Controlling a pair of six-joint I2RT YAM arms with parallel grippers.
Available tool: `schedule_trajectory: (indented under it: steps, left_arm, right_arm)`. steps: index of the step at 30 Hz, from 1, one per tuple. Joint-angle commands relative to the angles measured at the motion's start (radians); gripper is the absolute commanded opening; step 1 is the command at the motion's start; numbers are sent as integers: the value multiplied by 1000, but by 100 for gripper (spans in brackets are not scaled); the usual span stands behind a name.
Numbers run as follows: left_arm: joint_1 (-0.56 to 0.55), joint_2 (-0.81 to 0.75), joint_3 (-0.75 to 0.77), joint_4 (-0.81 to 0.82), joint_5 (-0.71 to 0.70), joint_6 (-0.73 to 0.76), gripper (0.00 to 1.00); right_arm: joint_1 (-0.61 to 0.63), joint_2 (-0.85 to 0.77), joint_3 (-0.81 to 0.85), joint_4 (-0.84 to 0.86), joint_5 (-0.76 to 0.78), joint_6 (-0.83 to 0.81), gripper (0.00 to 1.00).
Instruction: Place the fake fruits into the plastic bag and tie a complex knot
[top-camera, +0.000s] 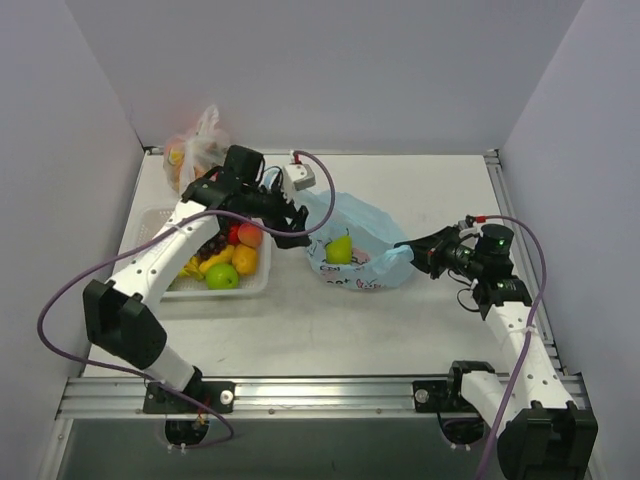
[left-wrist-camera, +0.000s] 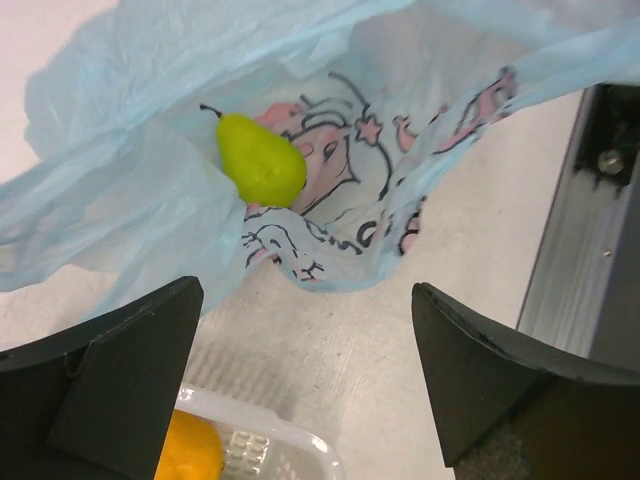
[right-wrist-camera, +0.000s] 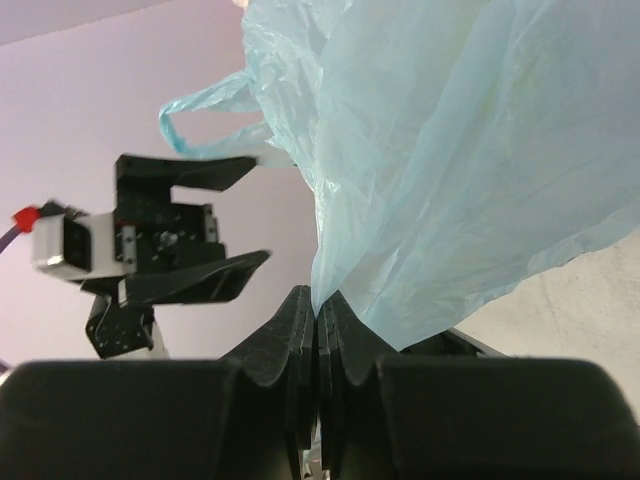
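The light-blue plastic bag (top-camera: 355, 245) with pink cartoon prints lies mid-table, mouth open upward. A green pear (top-camera: 339, 248) lies inside it, also in the left wrist view (left-wrist-camera: 262, 160). My left gripper (top-camera: 292, 228) is open and empty, hovering between the bag (left-wrist-camera: 150, 150) and the white basket. More fake fruits sit in the basket: a green apple (top-camera: 222, 277), an orange (top-camera: 245, 260), bananas (top-camera: 203, 263), grapes and a red piece. My right gripper (top-camera: 412, 250) is shut on the bag's right edge (right-wrist-camera: 420, 180) and holds it up. No knot is visible.
The white basket (top-camera: 262, 285) stands at the left, its corner in the left wrist view (left-wrist-camera: 290, 440). A clear-wrapped bundle of orange and red fruits (top-camera: 195, 150) sits at the back left. Grey walls enclose the table; a metal rail (top-camera: 320, 395) runs along the front edge.
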Motion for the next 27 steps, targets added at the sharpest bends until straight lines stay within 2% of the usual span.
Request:
schedule_trajectory:
  steps: [1, 2, 6, 7, 10, 13, 16, 20, 21, 23, 27]
  left_arm:
    - [36, -168, 12, 98, 184, -133, 98]
    - [54, -194, -22, 108, 183, -148, 97]
    - [239, -325, -108, 148, 181, -231, 97]
    - [334, -338, -125, 147, 171, -233, 97]
    - [461, -346, -159, 63, 77, -146, 97]
    - [519, -315, -201, 23, 11, -55, 97]
    - [514, -269, -235, 23, -3, 2, 97]
    - [421, -174, -234, 78, -171, -105, 95]
    - [389, -141, -235, 107, -254, -181, 95]
    - [373, -117, -246, 135, -284, -257, 95]
    - [335, -71, -281, 208, -395, -528, 95]
  right_arm:
    - [8, -12, 1, 13, 16, -33, 0]
    - [8, -6, 3, 15, 17, -34, 0]
    - [10, -3, 7, 13, 25, -39, 0]
    - [12, -3, 7, 12, 28, -39, 0]
    - [15, 0, 6, 10, 28, -37, 0]
    - [18, 6, 6, 12, 28, -44, 0]
    - [21, 14, -2, 18, 31, -47, 0]
    - [19, 14, 10, -5, 30, -62, 0]
    - [19, 14, 15, -10, 28, -70, 0]
    - [18, 16, 20, -14, 27, -71, 0]
    - [15, 20, 29, -21, 23, -82, 0]
